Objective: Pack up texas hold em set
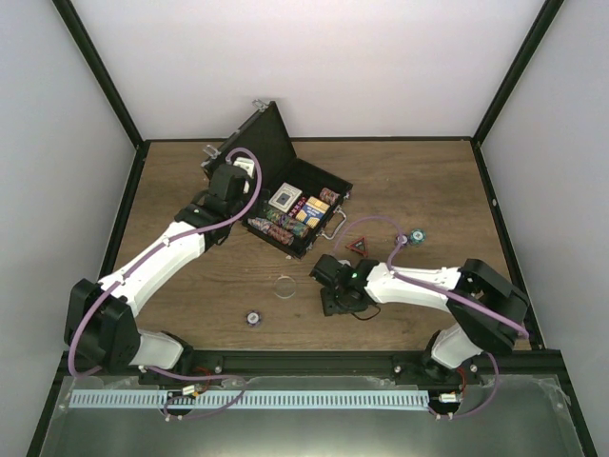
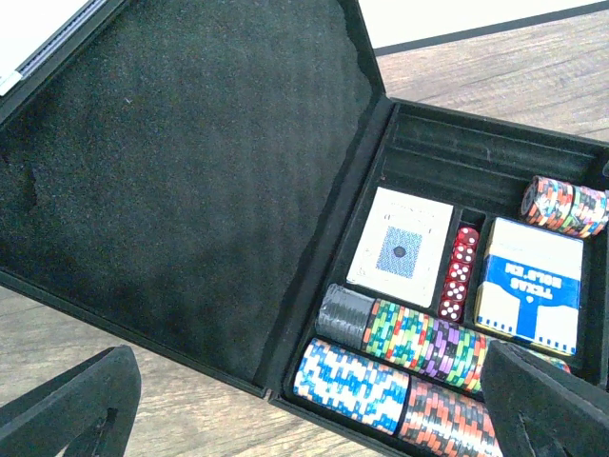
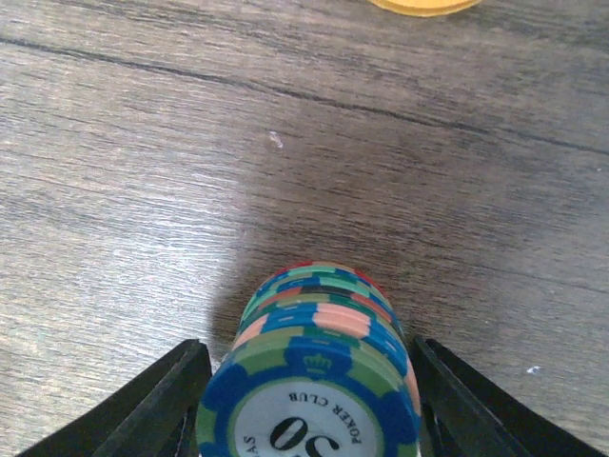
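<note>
The black briefcase [image 1: 265,143] lies open at the back left, its foam lid [image 2: 190,171] raised. Its tray holds a card deck [image 2: 400,248], a blue boxed deck [image 2: 529,286], red dice [image 2: 460,271] and rows of multicoloured poker chips [image 2: 428,341]. My left gripper [image 1: 244,187] hovers open and empty over the hinge side [image 2: 304,419]. My right gripper [image 1: 333,297] is low over the table in front of the case, closing on a stack of poker chips [image 3: 319,352]. The orange button [image 3: 411,4] lies just beyond it. The triangular marker [image 1: 360,246] lies near the case handle.
A small chip pile [image 1: 415,234] lies right of the marker. A pale round button [image 1: 284,287] and a single chip [image 1: 253,318] lie on the wood in front of the case. Black frame posts and white walls bound the table.
</note>
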Controlling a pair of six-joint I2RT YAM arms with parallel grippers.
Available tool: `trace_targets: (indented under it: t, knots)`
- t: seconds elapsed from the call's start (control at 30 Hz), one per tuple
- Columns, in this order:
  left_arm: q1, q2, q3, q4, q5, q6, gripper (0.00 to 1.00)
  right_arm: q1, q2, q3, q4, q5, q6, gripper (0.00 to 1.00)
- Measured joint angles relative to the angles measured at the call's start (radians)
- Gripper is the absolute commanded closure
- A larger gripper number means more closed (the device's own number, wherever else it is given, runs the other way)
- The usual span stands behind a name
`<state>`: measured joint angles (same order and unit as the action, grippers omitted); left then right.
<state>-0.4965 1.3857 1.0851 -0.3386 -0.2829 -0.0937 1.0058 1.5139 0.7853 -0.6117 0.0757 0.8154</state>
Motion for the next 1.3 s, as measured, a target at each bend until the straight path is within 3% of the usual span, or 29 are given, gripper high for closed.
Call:
trace_targets:
  t: [0.53,1.07,1.3]
  knots:
    - [0.000,0.003,0.000,0.000,0.008,-0.003,0.00,0.032,0.045,0.034,-0.010,0.043,-0.023,0.47]
    - [0.000,0.003,0.000,0.000,0.019,-0.006,0.00,0.056,0.085,0.070,-0.039,0.076,-0.026,0.63]
    - [0.000,0.002,0.000,-0.013,0.042,-0.046,0.00,0.057,0.062,0.057,-0.029,0.058,-0.046,0.66]
